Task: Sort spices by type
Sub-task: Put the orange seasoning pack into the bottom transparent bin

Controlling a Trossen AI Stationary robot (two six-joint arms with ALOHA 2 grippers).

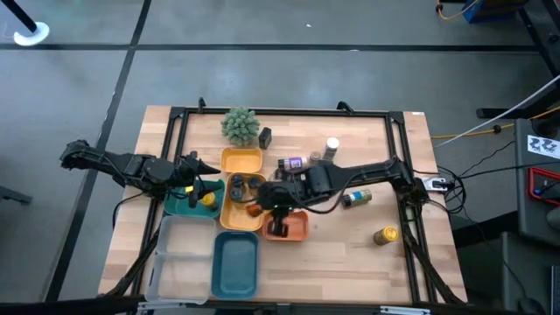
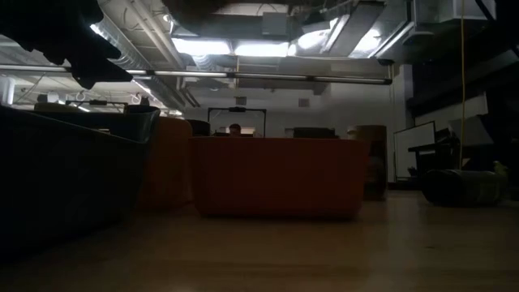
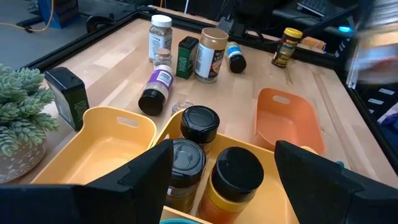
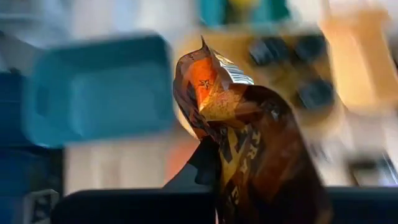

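Crinkled brown packet (image 4: 249, 137) fills the right wrist view, clamped in the right end effector (image 1: 267, 210) over the orange tray (image 1: 293, 229) beside the long yellow tray (image 1: 229, 219). Three dark-capped jars (image 3: 205, 168) crowd that yellow tray. Left end effector (image 1: 199, 188), fingers spread apart, hovers at the tray's edge. Loose bottles (image 3: 186, 53) cluster farther back; open wooden surface (image 1: 350, 254) lies right of the trays.
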